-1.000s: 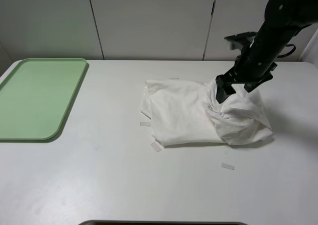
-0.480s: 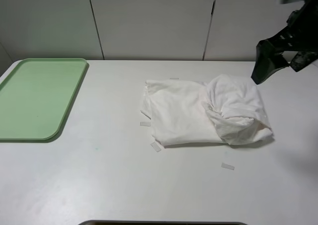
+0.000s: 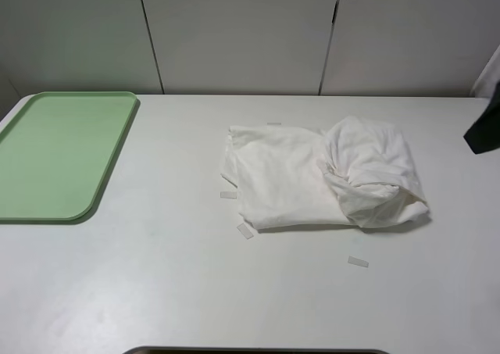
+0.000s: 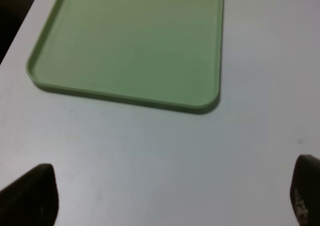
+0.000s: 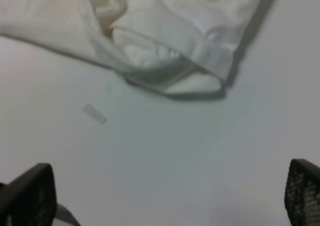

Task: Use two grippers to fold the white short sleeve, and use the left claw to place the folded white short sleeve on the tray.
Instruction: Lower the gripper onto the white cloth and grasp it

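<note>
Left tool (image 4: 167, 193) and right tool (image 5: 165, 193) gape wide, holding nothing, while the white short sleeve (image 3: 312, 174) lies loosely folded on the table (image 3: 195, 291), well apart from the tray (image 3: 101, 174), so the fold seems done and the left tool must next reach over to grip it.

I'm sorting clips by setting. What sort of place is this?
Probably a robot test bench in a lab rather than a home: a bare white table against plain grey wall panels, small tape strips that seem to mark spots around the white T-shirt, and a pale green tray.
</note>
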You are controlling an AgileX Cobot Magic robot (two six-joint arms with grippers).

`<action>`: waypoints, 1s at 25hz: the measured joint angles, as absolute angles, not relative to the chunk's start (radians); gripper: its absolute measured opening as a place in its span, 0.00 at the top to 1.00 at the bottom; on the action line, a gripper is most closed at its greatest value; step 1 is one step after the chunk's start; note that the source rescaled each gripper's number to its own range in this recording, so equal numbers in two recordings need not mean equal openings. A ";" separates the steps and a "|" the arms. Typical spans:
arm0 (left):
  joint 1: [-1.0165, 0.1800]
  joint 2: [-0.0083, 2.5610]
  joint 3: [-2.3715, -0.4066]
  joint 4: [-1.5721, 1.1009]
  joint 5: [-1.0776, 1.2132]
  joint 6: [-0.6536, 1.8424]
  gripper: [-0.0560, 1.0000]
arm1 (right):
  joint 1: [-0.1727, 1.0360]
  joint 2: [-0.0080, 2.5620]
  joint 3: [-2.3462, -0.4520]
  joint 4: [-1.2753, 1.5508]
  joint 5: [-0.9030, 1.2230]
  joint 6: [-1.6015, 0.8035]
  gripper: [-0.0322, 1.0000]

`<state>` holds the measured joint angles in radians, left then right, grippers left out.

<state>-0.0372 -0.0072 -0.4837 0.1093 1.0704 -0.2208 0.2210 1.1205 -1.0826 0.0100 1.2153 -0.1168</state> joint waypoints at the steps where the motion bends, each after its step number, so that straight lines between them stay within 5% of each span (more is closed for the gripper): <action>1: -0.037 -0.007 -0.484 0.109 1.070 -0.221 0.08 | 0.221 1.078 -1.055 0.010 1.217 -0.116 0.00; 18: -0.037 -0.007 -0.484 0.109 1.070 -0.221 0.08 | 0.221 0.395 -0.779 0.013 1.222 -0.087 0.00; 25: -0.037 -0.007 -0.484 0.109 1.070 -0.221 0.08 | 0.100 0.210 -0.687 0.011 1.220 -0.087 0.00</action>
<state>-0.0372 -0.0072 -0.4837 0.1093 1.0704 -0.2208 0.1001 0.2099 -0.6871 0.0107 1.2197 -0.0869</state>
